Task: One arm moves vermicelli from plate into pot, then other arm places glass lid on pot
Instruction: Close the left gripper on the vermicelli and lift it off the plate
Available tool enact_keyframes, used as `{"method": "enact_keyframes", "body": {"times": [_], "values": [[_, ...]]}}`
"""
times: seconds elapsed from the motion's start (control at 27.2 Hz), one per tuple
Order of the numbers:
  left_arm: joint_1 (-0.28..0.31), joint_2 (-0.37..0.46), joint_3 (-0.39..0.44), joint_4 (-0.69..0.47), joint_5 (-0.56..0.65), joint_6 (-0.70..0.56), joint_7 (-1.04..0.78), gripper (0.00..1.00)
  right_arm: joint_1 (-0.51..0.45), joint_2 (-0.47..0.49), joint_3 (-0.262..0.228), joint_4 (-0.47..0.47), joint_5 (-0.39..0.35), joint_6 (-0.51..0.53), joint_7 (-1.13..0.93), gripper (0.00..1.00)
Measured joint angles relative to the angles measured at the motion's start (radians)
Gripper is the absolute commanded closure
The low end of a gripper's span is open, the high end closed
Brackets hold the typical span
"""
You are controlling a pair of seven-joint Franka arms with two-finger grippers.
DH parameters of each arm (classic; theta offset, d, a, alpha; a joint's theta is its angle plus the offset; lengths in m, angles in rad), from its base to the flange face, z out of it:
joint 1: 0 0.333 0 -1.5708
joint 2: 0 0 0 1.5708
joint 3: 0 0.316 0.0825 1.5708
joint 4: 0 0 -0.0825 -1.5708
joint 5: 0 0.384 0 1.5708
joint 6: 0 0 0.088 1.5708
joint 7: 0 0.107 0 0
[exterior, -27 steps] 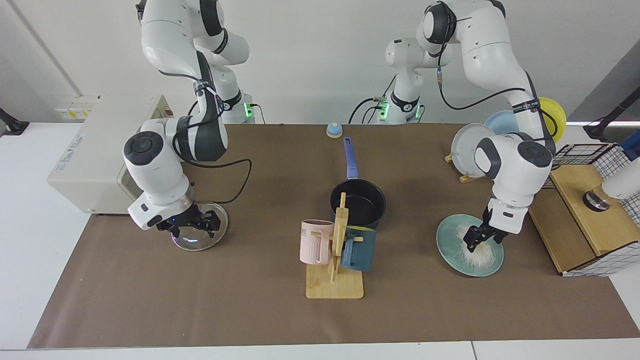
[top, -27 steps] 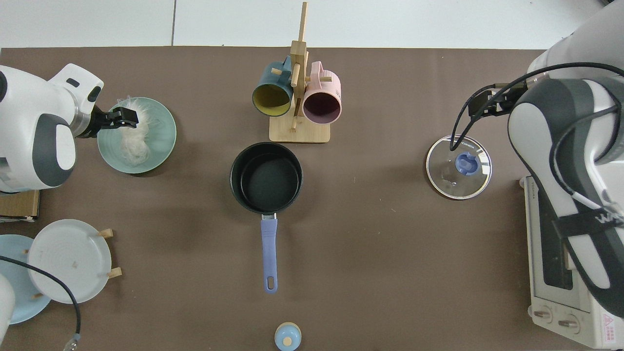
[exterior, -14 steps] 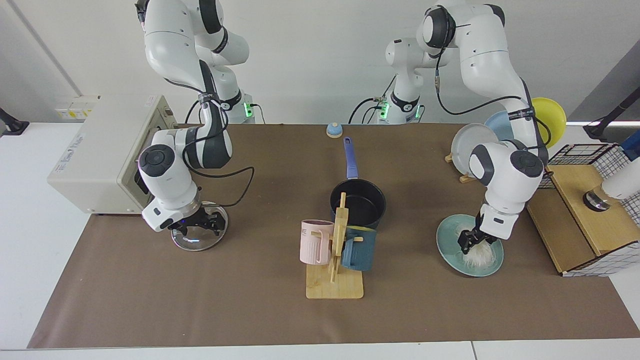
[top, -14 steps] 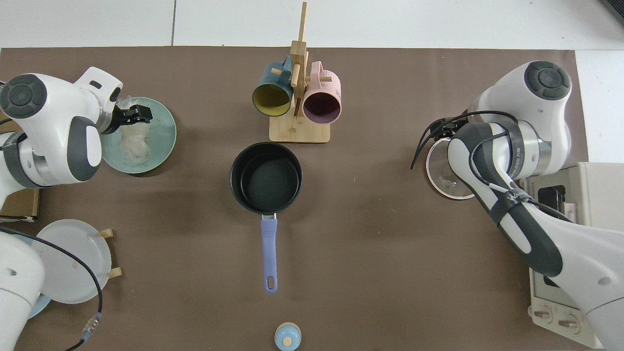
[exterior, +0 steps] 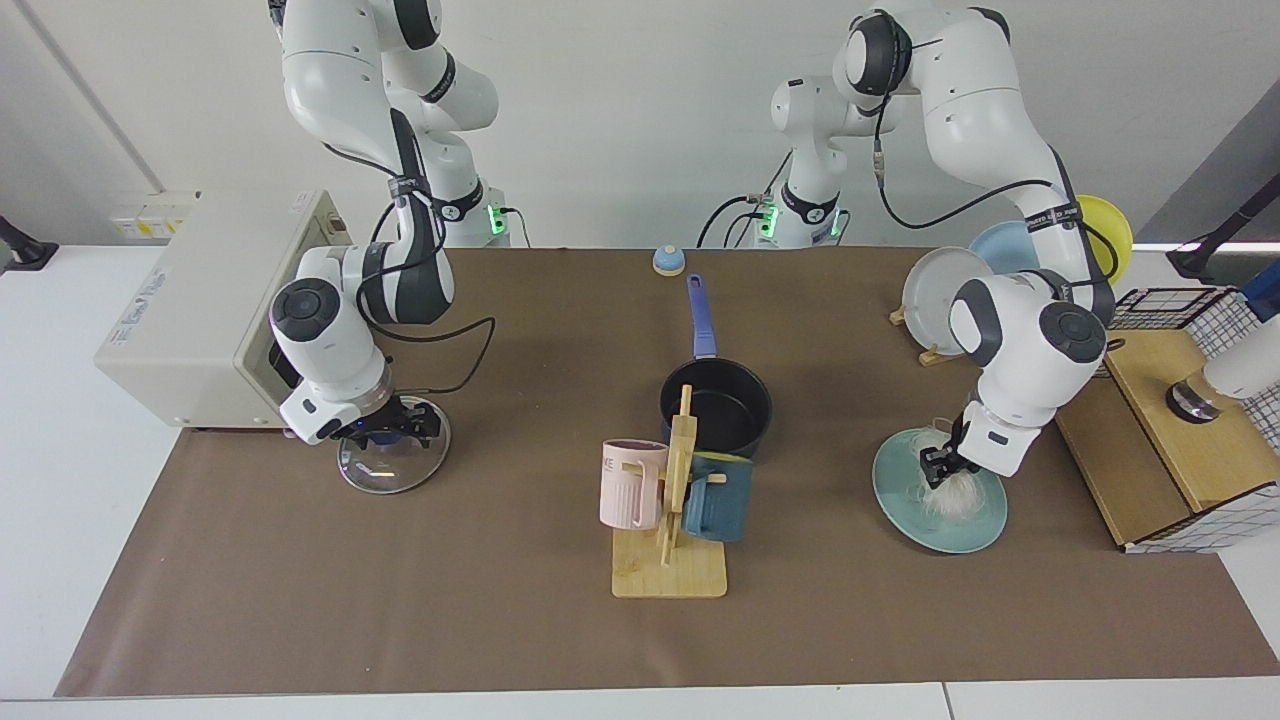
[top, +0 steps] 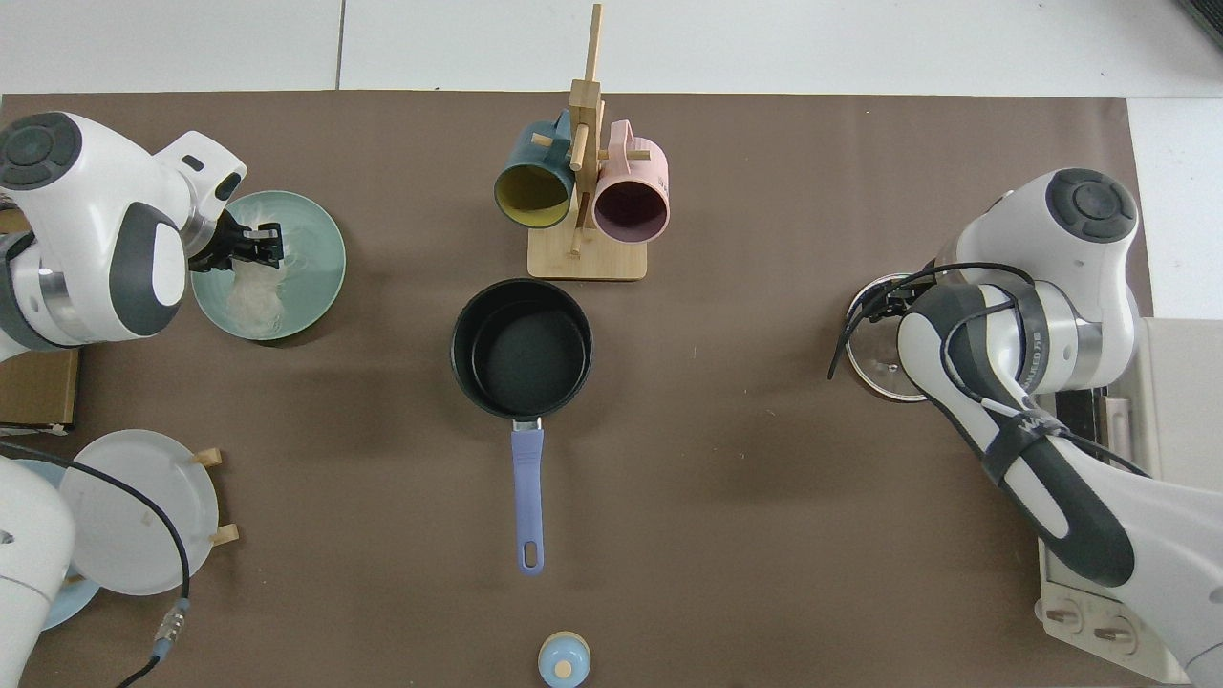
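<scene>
Gripping wispy white vermicelli (exterior: 948, 492) over round teal plate (exterior: 900, 500), left tool (exterior: 938, 468), right tool (exterior: 395, 428) over glass lid (exterior: 385, 468), grip unclear

— What did the arms look like?
— Glossy white shells, dark grey joint bands and round grey caps above each black gripper.
— Cables?
— Black ones looped behind the wrists; green lights glowed at the bases.

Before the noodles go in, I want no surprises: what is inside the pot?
The pot looks empty: the top view shows only its bare black bottom. In the facing view the mug rack hides its near wall.
</scene>
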Motion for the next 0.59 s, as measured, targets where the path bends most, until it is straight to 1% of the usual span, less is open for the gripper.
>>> {"method": "enact_keyframes", "body": {"times": [0.11, 0.29, 0.44, 0.59], "values": [[-0.002, -0.031, -0.009, 0.035, -0.013, -0.051, -0.003, 1.00, 0.000, 0.000, 0.000, 0.000, -0.007, 0.002, -0.003, 0.00], [-0.011, -0.140, -0.041, 0.052, -0.060, -0.139, -0.062, 1.00, -0.001, -0.001, 0.000, 0.002, -0.064, 0.013, -0.003, 0.00], [-0.017, -0.214, -0.095, 0.051, -0.069, -0.220, -0.150, 1.00, -0.007, -0.003, 0.000, -0.003, -0.075, 0.013, -0.003, 0.00], [-0.042, -0.244, -0.155, 0.026, -0.072, -0.240, -0.217, 1.00, -0.012, -0.008, 0.000, -0.015, -0.076, 0.013, -0.003, 0.00]]}}
